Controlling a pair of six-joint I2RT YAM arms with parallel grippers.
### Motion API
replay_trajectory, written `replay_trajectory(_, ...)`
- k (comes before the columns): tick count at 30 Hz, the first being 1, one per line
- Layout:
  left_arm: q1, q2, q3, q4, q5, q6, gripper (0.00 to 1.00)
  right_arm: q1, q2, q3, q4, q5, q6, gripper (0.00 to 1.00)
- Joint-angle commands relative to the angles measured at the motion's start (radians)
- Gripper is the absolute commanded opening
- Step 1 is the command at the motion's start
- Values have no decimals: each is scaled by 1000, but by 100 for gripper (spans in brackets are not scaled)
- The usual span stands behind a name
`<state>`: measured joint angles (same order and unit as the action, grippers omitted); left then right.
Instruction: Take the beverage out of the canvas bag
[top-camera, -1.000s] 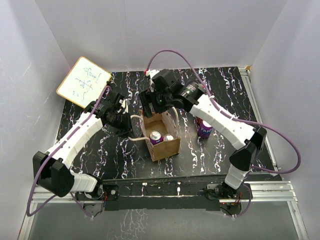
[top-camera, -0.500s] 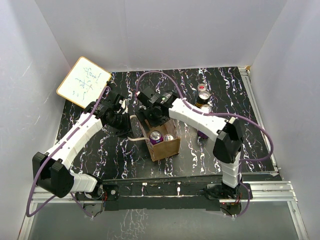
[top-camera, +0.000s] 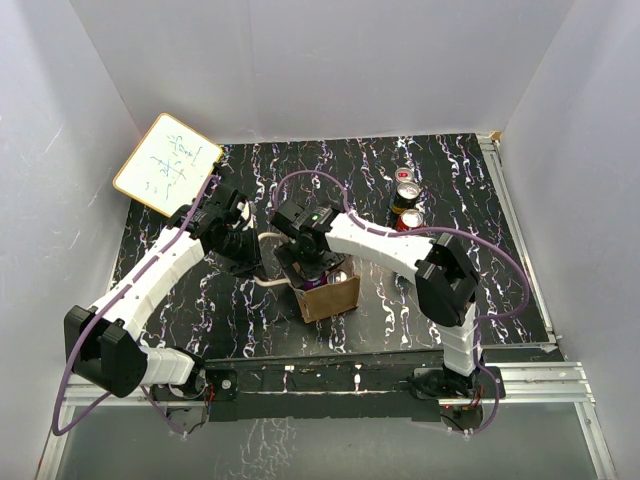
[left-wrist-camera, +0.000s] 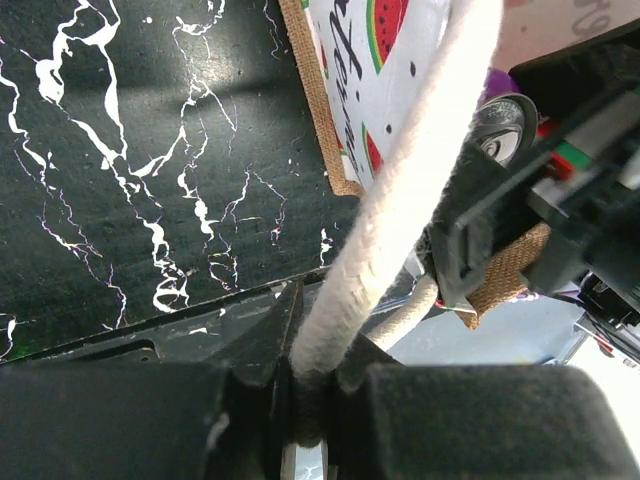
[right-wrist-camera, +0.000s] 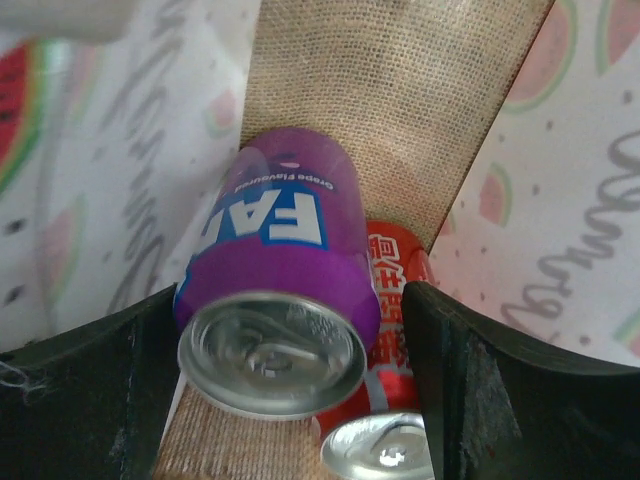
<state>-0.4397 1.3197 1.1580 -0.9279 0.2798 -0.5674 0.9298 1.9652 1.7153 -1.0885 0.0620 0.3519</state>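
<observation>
Straddling the purple can (right-wrist-camera: 275, 300), clear only wrist-side, right gripper (right-wrist-camera: 285, 372) spread; left gripper (left-wrist-camera: 310, 400) pinching handle (left-wrist-camera: 400, 200).

Black, white-veined table (top-camera: 470, 170) underneath. Far left, a scribbled whiteboard (top-camera: 167, 163) tilted against the white wall (top-camera: 60, 150). Along the near edge, a metal rail (top-camera: 540, 375).

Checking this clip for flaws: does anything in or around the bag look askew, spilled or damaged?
The purple Fanta can seems slightly askew in the canvas bag, leaning against the red can beside it, its top sitting higher. No spill, dent or tear shows.
</observation>
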Motion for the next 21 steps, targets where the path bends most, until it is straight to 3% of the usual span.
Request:
replay_trajectory(1, 4, -20, -1, -17, 19, 17, 0, 20, -40, -73, 54, 17, 34, 87)
replay_trajectory(9, 4, -20, 10, -17, 31, 14, 0, 20, -28, -113, 110, 19, 41, 85)
replay_trajectory(17, 4, -40, -30, -2, 39, 17, 0, 26, -48, -87, 107, 29, 39, 64)
replay_trajectory(21, 3, -33, -19, -17, 32, 19, 0, 25, -72, -60, 106, 39, 25, 48)
